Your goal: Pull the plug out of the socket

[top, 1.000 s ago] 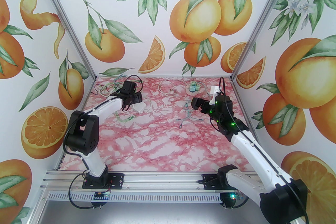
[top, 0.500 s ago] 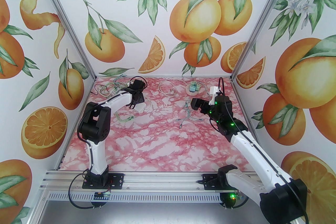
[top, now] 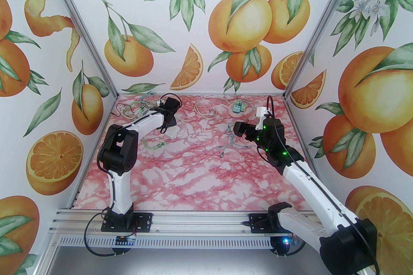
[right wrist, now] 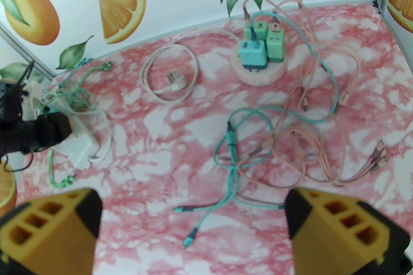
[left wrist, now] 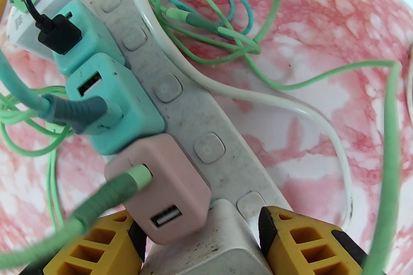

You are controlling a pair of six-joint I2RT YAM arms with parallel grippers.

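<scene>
Pink-marble table (top: 206, 177), orange-print walls on 3 sides. Power strip (left wrist: 193, 119) lies far-left, close to the L wall. White plug (left wrist: 209, 248) sits at the strip's near end, just beside a pink charger (left wrist: 161, 183). Left gripper (left wrist: 200, 225) straddles the white plug, one yellow finger each side, jaws approx half-wide; can't tell if the pads press it. Green cables (left wrist: 271, 9) loop round the strip. Right gripper (right wrist: 192, 202) hangs over a teal cable (right wrist: 232, 144) on the R side, jaws wide. Open marble spans mid & near table.
</scene>
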